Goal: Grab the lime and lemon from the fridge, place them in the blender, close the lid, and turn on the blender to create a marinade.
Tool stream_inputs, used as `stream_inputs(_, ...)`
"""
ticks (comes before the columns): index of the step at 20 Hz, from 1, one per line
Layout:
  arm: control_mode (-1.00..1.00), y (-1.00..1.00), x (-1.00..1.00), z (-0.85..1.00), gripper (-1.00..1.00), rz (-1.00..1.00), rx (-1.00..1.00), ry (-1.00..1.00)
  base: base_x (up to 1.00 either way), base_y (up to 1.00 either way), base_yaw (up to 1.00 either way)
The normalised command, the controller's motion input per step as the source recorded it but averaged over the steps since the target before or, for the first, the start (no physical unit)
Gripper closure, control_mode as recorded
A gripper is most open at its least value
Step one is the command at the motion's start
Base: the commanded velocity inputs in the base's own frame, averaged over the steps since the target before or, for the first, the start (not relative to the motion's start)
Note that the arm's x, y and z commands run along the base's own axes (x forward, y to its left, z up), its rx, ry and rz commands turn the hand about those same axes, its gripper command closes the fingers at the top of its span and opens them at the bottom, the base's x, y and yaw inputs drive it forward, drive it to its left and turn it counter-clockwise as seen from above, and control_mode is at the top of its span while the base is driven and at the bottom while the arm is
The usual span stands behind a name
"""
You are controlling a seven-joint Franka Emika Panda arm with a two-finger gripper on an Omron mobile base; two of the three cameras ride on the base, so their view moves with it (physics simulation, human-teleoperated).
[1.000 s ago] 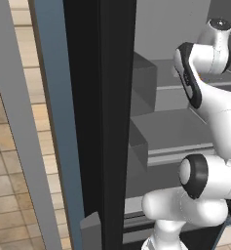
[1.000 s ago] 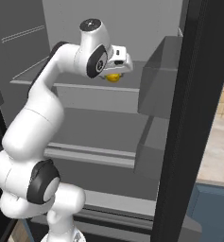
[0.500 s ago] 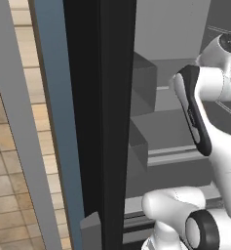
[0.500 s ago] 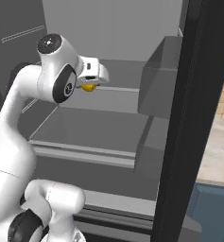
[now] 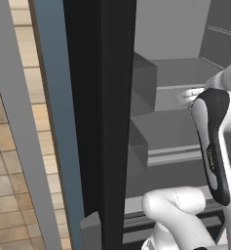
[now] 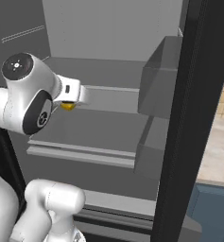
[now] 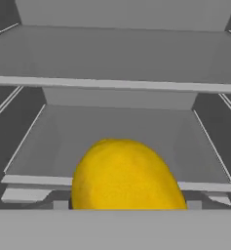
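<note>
Yellow and waxy, the lemon point(image 7: 126, 176) sits at six o'clock in the hand view, right up against the claw, whose jaws show on either side of it. It appears gripped, lifted clear of the fridge point(image 6: 108, 127) shelf. Judged small, light, firm and rounded, it could roll or slip, so hold across its widest middle. In the right base view the gripper point(image 6: 72, 100) carries the fruit before the shelves.
</note>
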Motion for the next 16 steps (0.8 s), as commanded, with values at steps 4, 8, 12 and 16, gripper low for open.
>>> stream_inputs(4, -1.00, 0.25, -1.00, -0.05, 1.00, 0.00, 0.14, 0.07, 0.00, 0.00, 0.00)
stream_inputs(8, -1.00, 0.28, -0.88, -0.37, 1.00, 0.00, 0.04, 0.15, 0.00, 0.00, 0.00)
stream_inputs(12, -1.00, 0.48, -0.22, -0.46, 1.00, 0.00, -0.04, 0.27, 0.00, 0.00, 0.00)
stream_inputs(16, -1.00, 0.32, 0.00, -0.36, 1.00, 0.03, -0.04, 0.18, 0.00, 0.00, 0.00)
